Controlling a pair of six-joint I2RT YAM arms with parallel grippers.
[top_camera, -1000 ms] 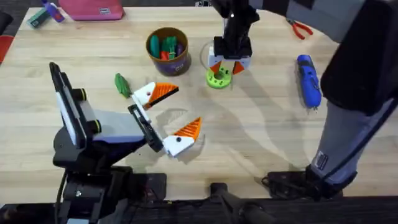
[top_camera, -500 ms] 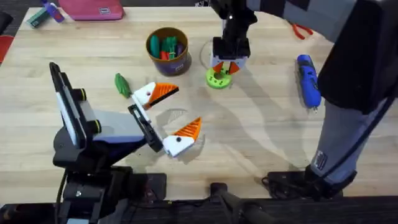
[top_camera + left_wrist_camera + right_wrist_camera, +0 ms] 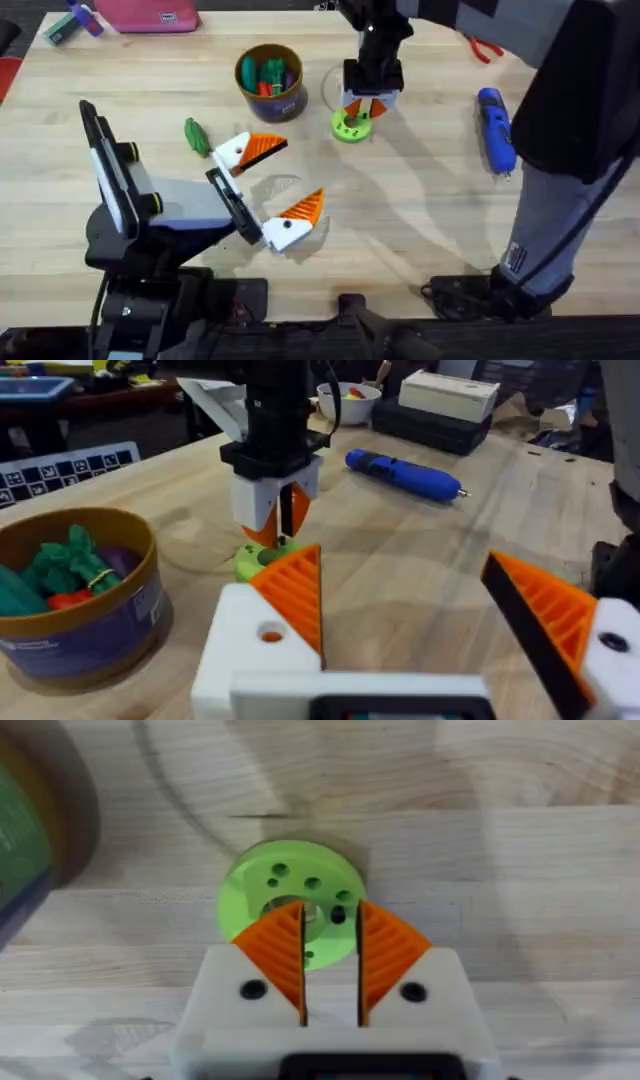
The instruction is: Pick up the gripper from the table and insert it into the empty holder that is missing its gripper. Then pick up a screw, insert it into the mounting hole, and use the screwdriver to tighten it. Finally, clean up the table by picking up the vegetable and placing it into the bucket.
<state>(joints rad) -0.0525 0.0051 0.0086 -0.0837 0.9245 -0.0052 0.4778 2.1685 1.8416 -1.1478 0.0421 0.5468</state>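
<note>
Two orange pads of my right end effector (image 3: 330, 982) stood almost clenched, grasping nothing visible, directly over the green disc (image 3: 291, 898). I judged I was fetching a screw; the screwdriver (image 3: 497, 130) lay far right on the desk (image 3: 420, 220). My left end effector (image 3: 268, 190) stayed released.

I am looking down on a light wooden plank table (image 3: 400, 230). A round cup with a yellow-orange rim and dark blue-purple sides (image 3: 270, 82) is standing toward the far side, holding green and red toy pieces. A bright green round plastic disc with holes (image 3: 349, 127) is lying just to its right. A small dark green elongated toy vegetable (image 3: 196, 137) is resting left of centre. A thick bright blue cylindrical screwdriver (image 3: 496, 128) is lying near the right edge, with red-handled pliers (image 3: 483, 45) farther back. A flat pink pouch (image 3: 146, 15) is sitting at the far left.
</note>
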